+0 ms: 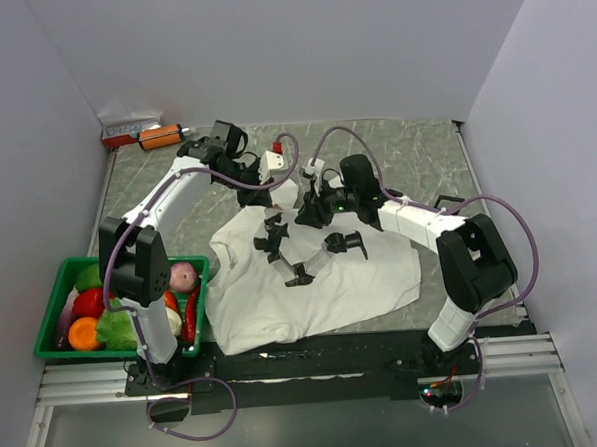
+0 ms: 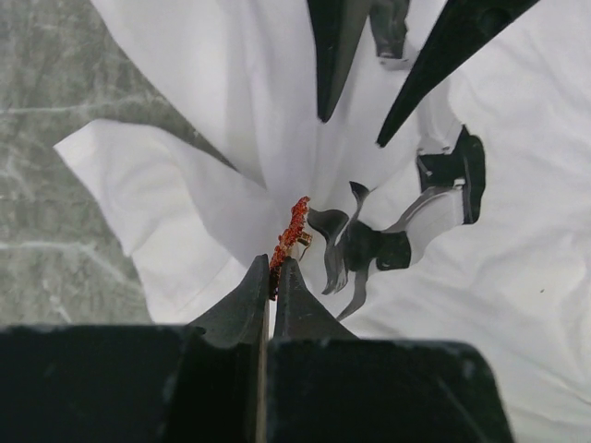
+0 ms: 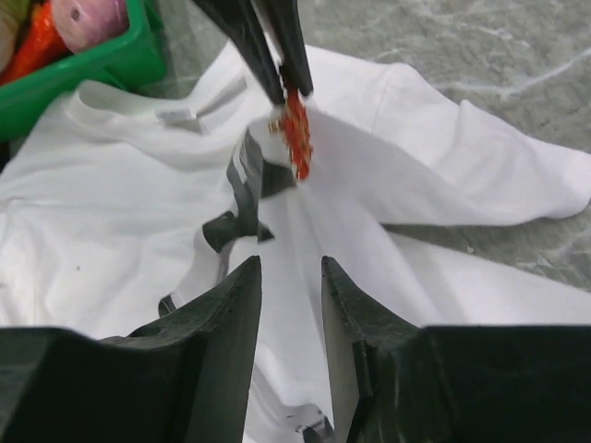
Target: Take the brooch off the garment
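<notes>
Top view, left to right: one green basket (image 1: 130, 259) of produce at lower left; one orange bottle (image 1: 159, 137) at upper left; one garment (image 1: 362, 280), white with black shapes, spread at the centre of the grey bench (image 1: 415, 157). Two arms meet above the garment's upper edge.

Wrist views: the left claw (image 2: 273, 265) is pinched tight on the lower end of the single orange-red brooch (image 2: 293, 226), which sits against a raised peak of cloth. The right claw (image 3: 289, 266) stands narrowly parted, clamping nothing, its two tips over the cloth just beside the brooch.
</notes>
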Tool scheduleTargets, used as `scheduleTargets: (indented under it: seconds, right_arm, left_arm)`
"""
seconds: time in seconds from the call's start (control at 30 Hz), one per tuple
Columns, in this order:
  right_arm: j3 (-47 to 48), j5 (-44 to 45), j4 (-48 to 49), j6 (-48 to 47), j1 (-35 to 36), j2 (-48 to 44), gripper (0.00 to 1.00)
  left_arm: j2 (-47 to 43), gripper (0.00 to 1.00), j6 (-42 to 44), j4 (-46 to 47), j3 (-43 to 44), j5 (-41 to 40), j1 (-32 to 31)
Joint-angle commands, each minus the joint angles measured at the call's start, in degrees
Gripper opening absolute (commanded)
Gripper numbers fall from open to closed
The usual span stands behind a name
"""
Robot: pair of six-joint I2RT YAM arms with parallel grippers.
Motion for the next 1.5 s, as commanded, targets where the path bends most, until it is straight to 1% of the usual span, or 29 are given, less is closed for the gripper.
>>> scheduleTargets:
  seconds: [0.0, 0.23, 0.4, 0.57, 0.6, 0.63, 0.7, 0.73, 0.8, 0.83, 0.87, 0.9, 0.93, 1.0, 1.13, 1.3, 1.33, 1.37, 1.47]
  right_arm:
    - [-0.59, 1.27, 1.08, -2.24, 0.41, -0.56, 0.41]
    - [2.39, 1.71, 1.44, -3.65, 1.73, 3.83, 0.47]
    - [3.19, 3.20, 2.67, -2.68, 2.44, 5.50, 0.47]
    - [3.10, 2.50, 2.50, -1.45, 2.96, 5.94, 0.46]
    - [3.01, 2.33, 2.24, -1.36, 3.05, 6.12, 0.44]
    - [2.75, 1.98, 1.71, -1.36, 3.14, 6.03, 0.37]
    - [2.23, 1.10, 1.18, -1.36, 3.14, 5.60, 0.26]
    - [1.96, 1.01, 1.18, -1.10, 3.14, 5.24, 0.17]
    - [1.43, 0.39, 0.83, -1.01, 3.05, 4.45, 0.08]
    - [1.43, 0.65, 0.57, -1.01, 3.05, 4.10, 0.08]
    - [1.34, 1.00, 0.82, -0.75, 3.05, 3.66, 0.11]
    - [0.82, 1.44, 1.70, -0.05, 3.05, 2.53, 0.21]
    - [0.64, 1.80, 2.58, 1.96, 3.05, 1.99, 0.28]
    - [0.38, 2.32, 5.81, 4.16, 3.66, 1.55, 0.41]
    - [0.55, 5.39, 10.84, 6.02, 5.69, 3.74, 0.50]
    - [4.32, 7.25, 14.36, 7.69, 7.45, 8.83, 0.52]
    - [4.85, 8.90, 14.45, 7.95, 8.14, 9.63, 0.52]
    - [5.56, 9.87, 14.19, 7.78, 8.32, 10.33, 0.51]
    - [7.58, 13.56, 13.92, 8.39, 8.68, 12.27, 0.41]
  left_arm:
    - [-0.32, 0.01, 1.64, -3.58, 4.27, -5.56, -0.22]
    - [-1.11, 0.01, -2.83, -1.73, 4.02, -10.40, -0.57]
    - [-1.55, 0.01, -5.47, -0.42, 3.75, -12.33, -1.01]
    - [-2.34, 0.01, -11.71, 3.44, 1.73, -11.55, -1.01]
    - [-2.43, 0.01, -13.20, 5.54, 0.77, -11.28, -1.01]
    - [-2.61, 0.01, -15.91, 6.52, 0.33, -10.85, -1.01]
    - [-2.52, 0.01, -18.21, 8.19, -0.55, -10.75, -1.36]
    - [-2.43, 0.01, -18.40, 8.46, -0.64, -11.80, -1.53]
    - [-2.43, 0.01, -17.27, 8.64, -1.17, -13.03, -2.06]
    - [-2.35, 0.01, -16.82, 8.64, -1.17, -14.43, -2.15]
    - [-2.34, 0.01, -16.21, 8.55, -0.91, -15.05, -2.15]
    - [-2.34, 0.01, -15.25, 8.55, -0.82, -15.67, -2.15]
    - [-2.26, 0.01, -14.98, 8.55, -0.65, -16.28, -2.15]
    - [-1.99, 0.01, -14.80, 8.64, 0.14, -17.69, -2.15]
    - [-0.42, 0.01, -15.85, 7.41, 1.90, -17.35, -2.15]
    - [0.29, 0.01, -18.39, 5.83, 2.52, -16.64, -2.24]
    - [0.47, 0.01, -18.75, 5.74, 2.61, -16.55, -2.15]
    - [0.47, 0.01, -19.10, 5.56, 2.78, -16.38, -2.24]
    - [0.73, 0.01, -20.16, 4.68, 3.05, -16.46, -2.15]
